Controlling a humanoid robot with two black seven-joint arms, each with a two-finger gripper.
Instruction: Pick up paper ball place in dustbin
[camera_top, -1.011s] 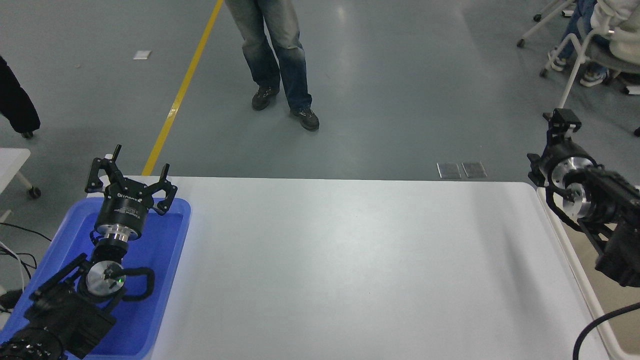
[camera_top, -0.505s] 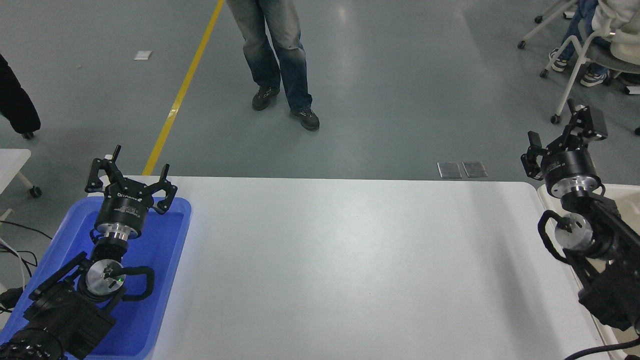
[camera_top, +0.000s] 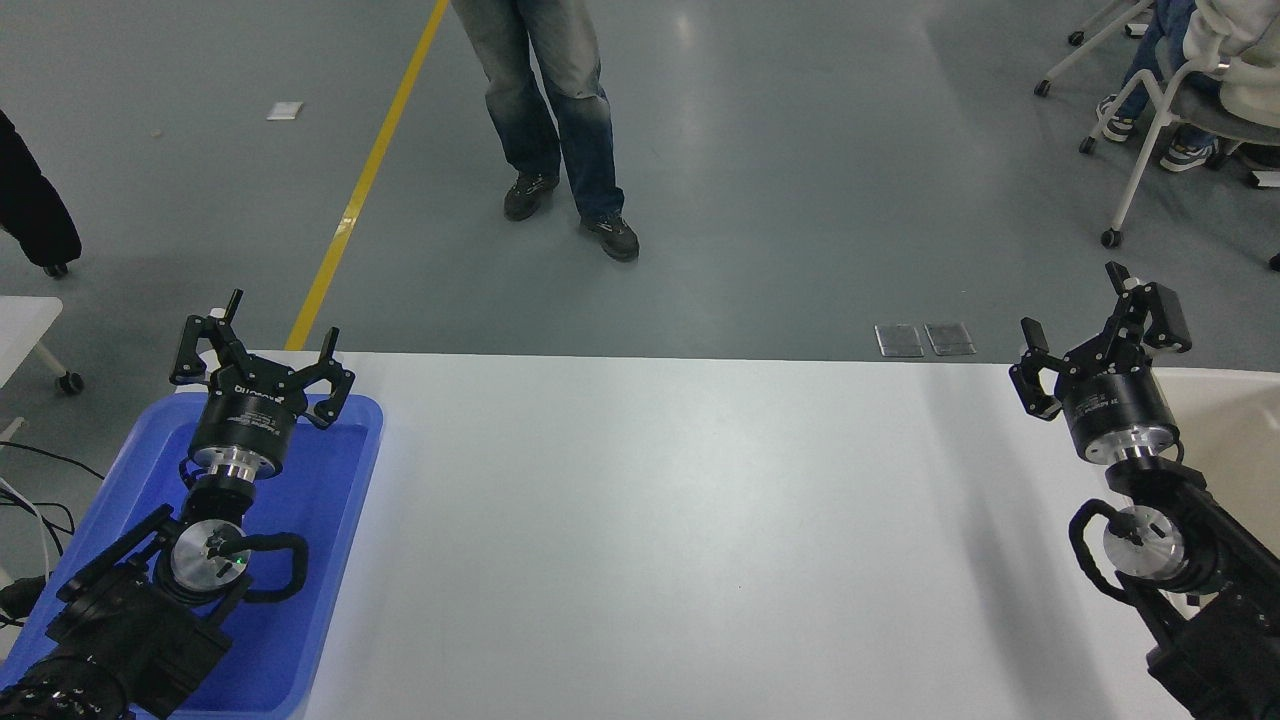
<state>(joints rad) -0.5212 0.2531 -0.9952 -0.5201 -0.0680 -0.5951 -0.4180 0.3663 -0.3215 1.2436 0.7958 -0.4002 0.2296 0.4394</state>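
Dustbin (camera_top: 1235, 420) sits just beside the spread, empty right hand (camera_top: 1095, 345).

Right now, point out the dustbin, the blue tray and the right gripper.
dustbin (camera_top: 1228, 420): head view, on its beige inner wall at the right edge.
blue tray (camera_top: 330, 500): head view, on its bare floor.
right gripper (camera_top: 1098, 330): head view, midway between its open fingers.

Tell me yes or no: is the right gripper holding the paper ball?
No. The right gripper is open with nothing between its fingers, beside the dustbin; no paper ball shows.
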